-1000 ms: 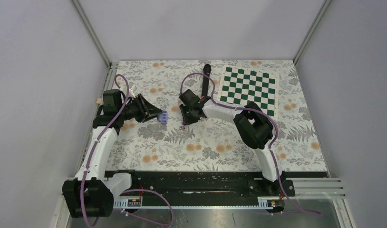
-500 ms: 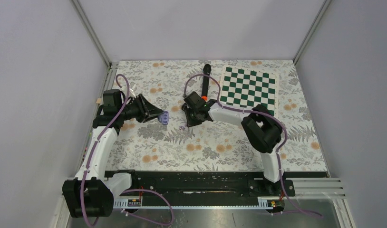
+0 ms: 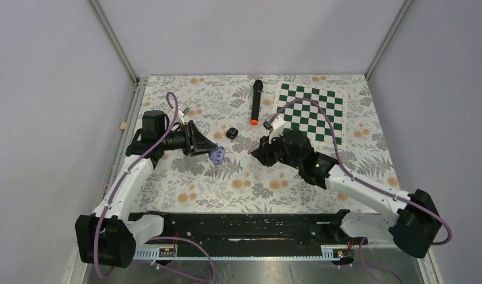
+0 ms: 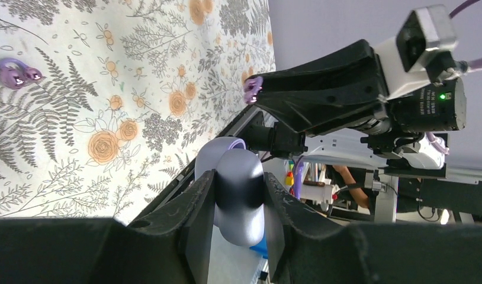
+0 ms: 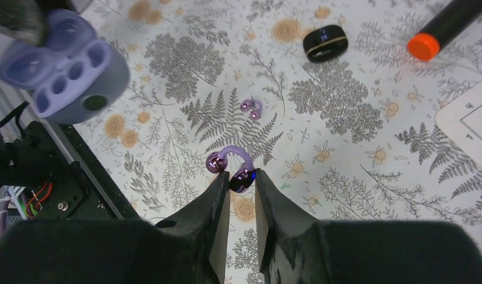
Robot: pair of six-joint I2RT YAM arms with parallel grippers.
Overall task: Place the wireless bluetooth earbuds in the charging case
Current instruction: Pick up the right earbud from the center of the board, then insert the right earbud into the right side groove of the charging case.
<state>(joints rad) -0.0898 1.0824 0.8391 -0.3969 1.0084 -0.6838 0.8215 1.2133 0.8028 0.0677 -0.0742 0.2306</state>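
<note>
My left gripper [image 3: 214, 152] is shut on the pale purple charging case [image 4: 239, 195] and holds it above the mat. The case is open, and its empty sockets face the right wrist camera [image 5: 64, 71]. My right gripper [image 5: 237, 177] is shut on a shiny purple earbud [image 5: 241, 176] with a pale hook, held in the air to the right of the case. From the left wrist this gripper [image 4: 256, 93] shows with the earbud [image 4: 251, 89] at its tip. A second purple earbud [image 5: 250, 108] lies on the mat between the grippers and also shows in the left wrist view [image 4: 13, 72].
A small black oval case [image 3: 231, 133] lies on the floral mat behind the grippers. A long black microphone [image 3: 256, 102] with an orange end lies further back. A green and white chessboard [image 3: 309, 112] lies at the back right.
My right arm has swung out to the right, and its gripper has lifted up from the mat, holding a purple earbud. My left gripper has moved right with the case. The black oval case is uncovered.
</note>
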